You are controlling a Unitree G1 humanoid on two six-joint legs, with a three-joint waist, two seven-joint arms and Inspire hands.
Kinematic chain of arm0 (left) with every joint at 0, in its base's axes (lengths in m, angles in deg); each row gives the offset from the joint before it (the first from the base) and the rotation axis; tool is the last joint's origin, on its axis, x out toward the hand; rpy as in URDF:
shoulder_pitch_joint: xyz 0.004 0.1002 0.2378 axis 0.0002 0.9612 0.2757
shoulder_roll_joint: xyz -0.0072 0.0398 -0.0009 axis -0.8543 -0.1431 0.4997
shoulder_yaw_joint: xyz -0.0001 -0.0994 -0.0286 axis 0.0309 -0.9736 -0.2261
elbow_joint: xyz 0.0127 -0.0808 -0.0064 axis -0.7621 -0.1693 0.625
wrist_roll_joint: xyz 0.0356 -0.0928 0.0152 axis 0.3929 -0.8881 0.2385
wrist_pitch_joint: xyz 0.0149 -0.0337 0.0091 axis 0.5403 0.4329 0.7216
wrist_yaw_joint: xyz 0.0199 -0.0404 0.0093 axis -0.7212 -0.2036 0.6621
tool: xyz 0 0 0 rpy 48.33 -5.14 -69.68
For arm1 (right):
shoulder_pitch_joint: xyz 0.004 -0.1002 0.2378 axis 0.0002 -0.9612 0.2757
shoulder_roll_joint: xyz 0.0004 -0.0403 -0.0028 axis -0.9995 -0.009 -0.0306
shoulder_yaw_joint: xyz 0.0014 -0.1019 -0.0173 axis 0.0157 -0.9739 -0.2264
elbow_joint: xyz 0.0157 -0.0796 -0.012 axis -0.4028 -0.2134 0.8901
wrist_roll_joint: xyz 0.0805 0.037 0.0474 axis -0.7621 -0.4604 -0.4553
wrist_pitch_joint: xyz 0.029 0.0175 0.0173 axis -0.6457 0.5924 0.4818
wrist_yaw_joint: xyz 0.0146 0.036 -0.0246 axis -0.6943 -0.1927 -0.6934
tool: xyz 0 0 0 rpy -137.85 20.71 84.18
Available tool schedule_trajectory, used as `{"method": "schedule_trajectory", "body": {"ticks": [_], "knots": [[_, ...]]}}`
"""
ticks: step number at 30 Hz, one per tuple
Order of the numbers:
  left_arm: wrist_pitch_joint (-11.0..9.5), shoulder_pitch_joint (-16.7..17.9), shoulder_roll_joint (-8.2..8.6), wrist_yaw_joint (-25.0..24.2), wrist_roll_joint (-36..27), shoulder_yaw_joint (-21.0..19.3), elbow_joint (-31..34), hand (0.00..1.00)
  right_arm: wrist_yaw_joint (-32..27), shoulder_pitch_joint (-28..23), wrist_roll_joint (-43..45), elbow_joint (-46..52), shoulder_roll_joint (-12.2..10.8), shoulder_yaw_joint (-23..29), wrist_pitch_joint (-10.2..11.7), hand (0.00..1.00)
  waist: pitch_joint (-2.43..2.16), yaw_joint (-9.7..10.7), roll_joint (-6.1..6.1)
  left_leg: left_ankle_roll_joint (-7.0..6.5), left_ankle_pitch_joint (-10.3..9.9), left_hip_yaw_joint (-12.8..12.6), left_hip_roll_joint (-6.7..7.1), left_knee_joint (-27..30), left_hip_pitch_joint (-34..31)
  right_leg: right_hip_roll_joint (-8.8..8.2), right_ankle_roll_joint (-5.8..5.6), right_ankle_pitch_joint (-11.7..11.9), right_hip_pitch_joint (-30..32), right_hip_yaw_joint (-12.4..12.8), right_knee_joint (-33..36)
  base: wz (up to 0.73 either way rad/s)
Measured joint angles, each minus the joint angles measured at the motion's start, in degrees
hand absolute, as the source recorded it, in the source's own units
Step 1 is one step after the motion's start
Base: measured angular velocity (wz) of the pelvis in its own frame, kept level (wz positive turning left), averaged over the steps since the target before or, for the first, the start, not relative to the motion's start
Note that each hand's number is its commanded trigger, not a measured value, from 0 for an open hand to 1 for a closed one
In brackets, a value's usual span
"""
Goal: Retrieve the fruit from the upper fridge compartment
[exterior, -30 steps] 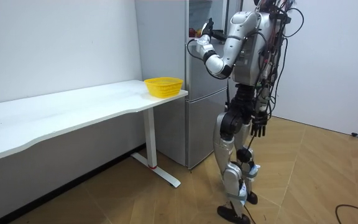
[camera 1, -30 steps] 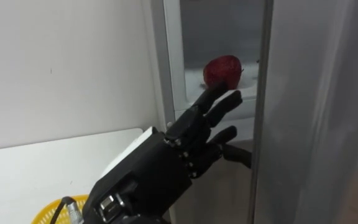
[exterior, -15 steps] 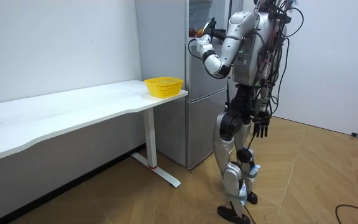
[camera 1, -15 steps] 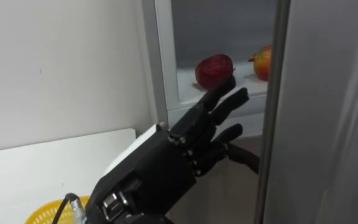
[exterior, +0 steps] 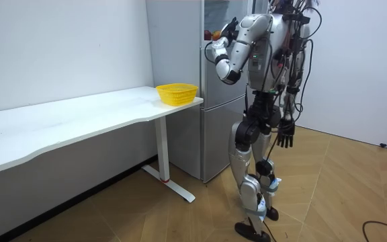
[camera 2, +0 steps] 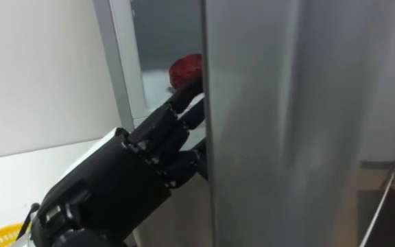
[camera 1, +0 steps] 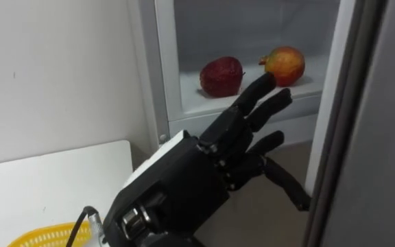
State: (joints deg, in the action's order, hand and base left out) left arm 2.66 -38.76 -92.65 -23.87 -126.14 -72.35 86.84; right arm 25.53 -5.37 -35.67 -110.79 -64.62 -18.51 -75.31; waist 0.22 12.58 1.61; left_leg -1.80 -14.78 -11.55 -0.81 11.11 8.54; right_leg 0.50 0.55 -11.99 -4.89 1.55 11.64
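Observation:
On the white shelf (camera 1: 196,100) of the open upper fridge lie a dark red apple (camera 1: 221,75) and, to its right, a red-and-yellow pomegranate (camera 1: 284,64). My left hand (camera 1: 211,165) is raised in front of the shelf, open, fingers straight and pointing at the fruit. Its fingertips (camera 1: 266,82) sit just short of the red-and-yellow pomegranate and one lower finger touches the inner edge of the fridge door. In the right eye view the dark red apple (camera 2: 187,68) peeks out beside the door. My right hand (exterior: 285,138) hangs open at my side.
The grey fridge door (camera 2: 286,123) stands close on my right and hides part of the shelf. A white table (exterior: 79,114) runs along the wall to the left, with a yellow basket (exterior: 177,93) at its end beside the fridge.
My left hand has moved to the right, pushing the door further open. The view has shifted right, bringing the red-and-yellow pomegranate into sight. The right hand has stayed down.

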Motion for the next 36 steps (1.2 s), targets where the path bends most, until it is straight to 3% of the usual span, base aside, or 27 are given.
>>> {"method": "schedule_trajectory", "body": {"ticks": [16,24,36], "knots": [[-0.01,-2.41,-0.95,-0.31,-0.69,3.34,-0.03,0.0,-0.4,-0.7,-2.41,-2.3,0.28,0.52,0.19,0.0,0.05,4.45,1.03,0.02,-0.01,-2.62,-0.58,-0.41,0.98,1.06,0.09,0.63,0.81,3.06,0.07,-0.09],[-0.01,-2.76,-1.28,-0.49,-1.88,5.86,-0.19,0.0,-0.42,-0.94,-4.46,-2.42,0.51,2.2,0.76,0.0,0.11,5.3,1.01,0.01,-0.01,-3.55,-0.56,-0.44,0.96,1.1,-0.11,0.85,1.09,3.82,0.13,-0.05],[-0.73,-3.06,-1.35,-0.66,-3.05,5.91,-0.64,0.0,-0.46,-0.84,-6.85,-2.41,1.32,2.17,1.31,0.0,0.37,5.97,1.75,0.02,-0.01,-4.16,-0.65,-0.44,0.64,1.34,-0.06,1.02,1.09,4.87,0.03,-0.03]]}}
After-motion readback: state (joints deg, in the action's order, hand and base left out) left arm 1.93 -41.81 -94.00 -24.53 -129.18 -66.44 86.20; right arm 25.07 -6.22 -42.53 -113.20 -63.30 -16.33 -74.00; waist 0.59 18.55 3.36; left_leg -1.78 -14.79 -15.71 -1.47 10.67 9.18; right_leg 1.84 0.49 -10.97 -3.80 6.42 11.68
